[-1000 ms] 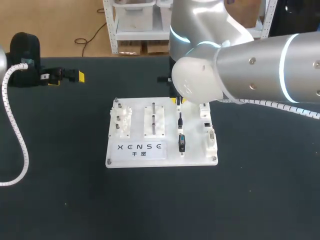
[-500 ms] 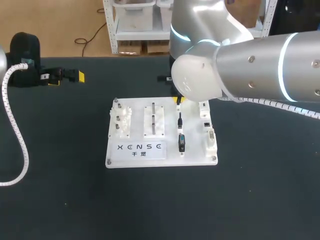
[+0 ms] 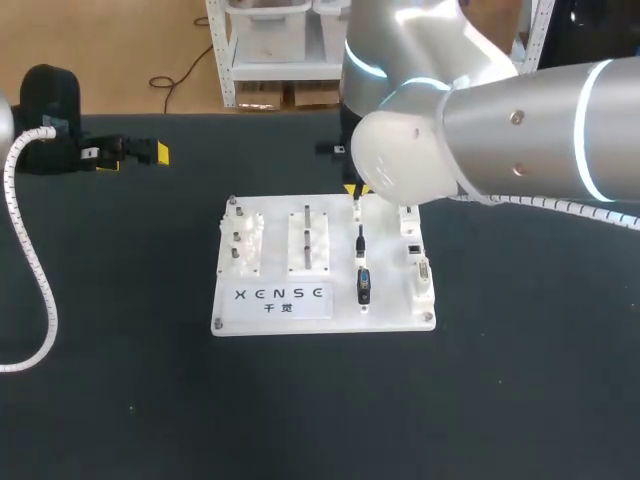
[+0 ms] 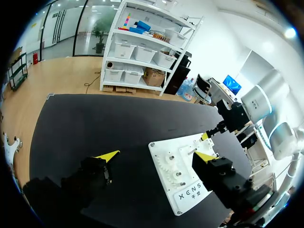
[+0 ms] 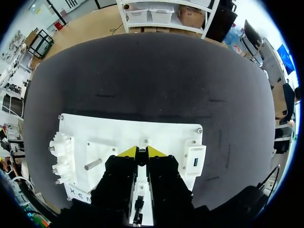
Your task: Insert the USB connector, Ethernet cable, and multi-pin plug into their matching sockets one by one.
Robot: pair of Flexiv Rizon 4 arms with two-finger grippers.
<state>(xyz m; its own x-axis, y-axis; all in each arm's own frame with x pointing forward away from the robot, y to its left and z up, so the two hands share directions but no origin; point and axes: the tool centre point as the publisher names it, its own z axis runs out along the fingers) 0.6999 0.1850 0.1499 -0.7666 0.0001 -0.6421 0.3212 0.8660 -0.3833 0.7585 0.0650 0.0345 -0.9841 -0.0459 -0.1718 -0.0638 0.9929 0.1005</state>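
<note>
At the far edge of the white board, the right gripper is clenched on a small black plug, its yellow tips almost together. That plug heads a row of three on the board's right half, running from the far edge to the near edge. Next in the row is a slim black connector. Nearest is a stubbier black one with a bluish face. Both lie lengthwise along that line. White socket blocks stand just beside them, along the right edge. Dark lettering sits on the board's near left part (two smaller characters beneath it). The left gripper hangs spread wide over the table's far left, well apart from the board.
</note>
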